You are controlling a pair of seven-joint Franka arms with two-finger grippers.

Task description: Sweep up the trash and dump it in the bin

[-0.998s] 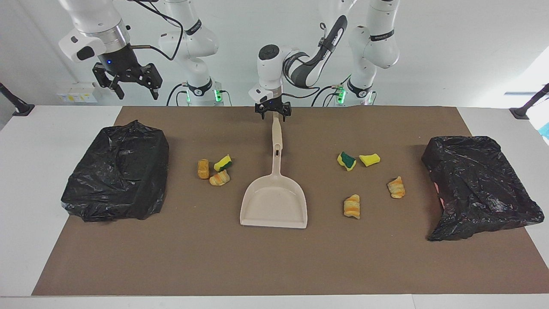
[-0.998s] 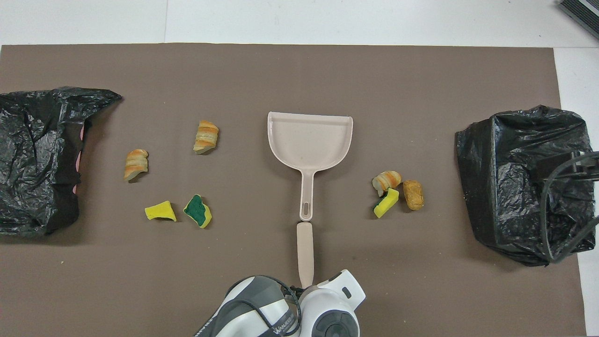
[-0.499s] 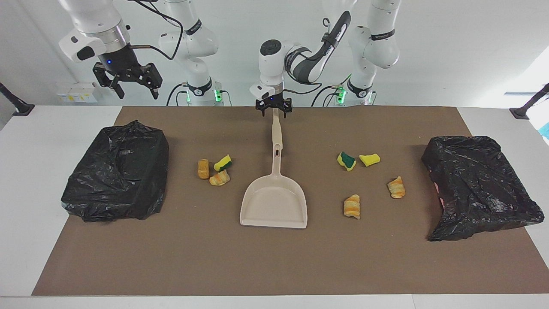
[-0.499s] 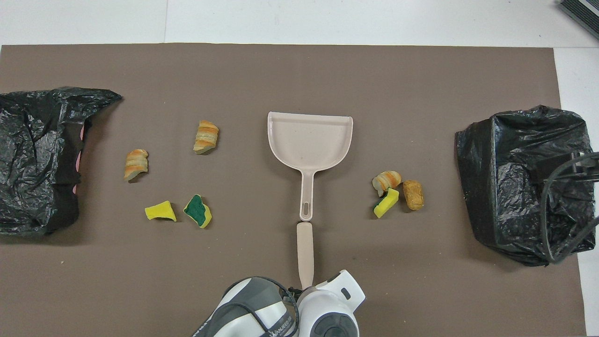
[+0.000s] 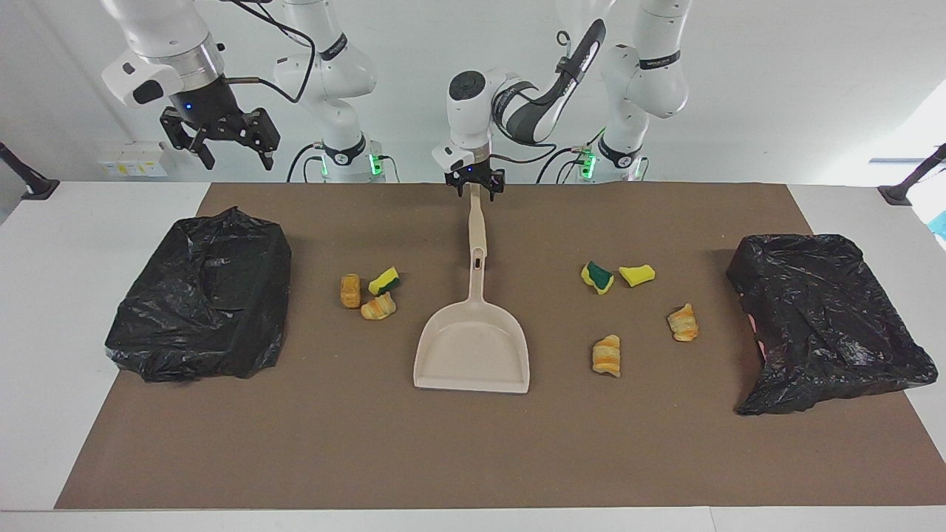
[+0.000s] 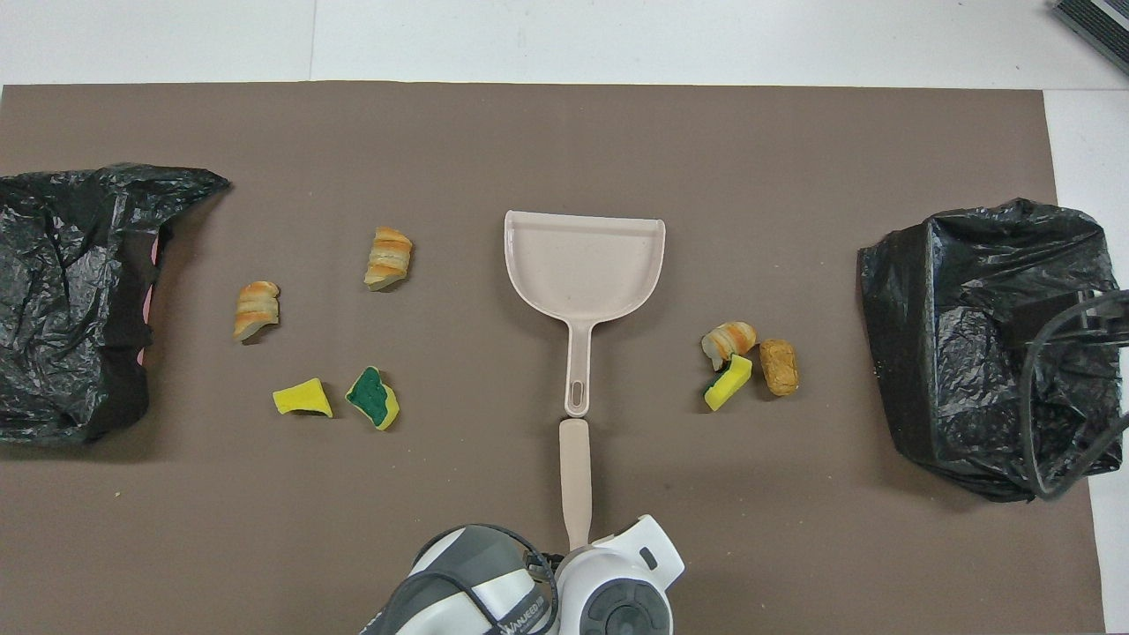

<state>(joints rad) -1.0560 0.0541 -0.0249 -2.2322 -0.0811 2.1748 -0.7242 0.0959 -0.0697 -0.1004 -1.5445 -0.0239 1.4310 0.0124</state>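
Dustpan [image 5: 473, 346] mid-mat; left gripper [image 5: 474, 188] straddles handle tip near robot-side mat edge, grip unclear; right gripper [image 5: 230, 150] spread above bin bag [image 5: 201, 295].

text: partial "WANJEED"-like lettering | on: dark band on left arm | other text: none legible

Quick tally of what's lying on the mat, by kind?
Sponge chunks: 3
Bread toys: 4
Dustpans: 1
Black-bagged bins: 2
Total: 10
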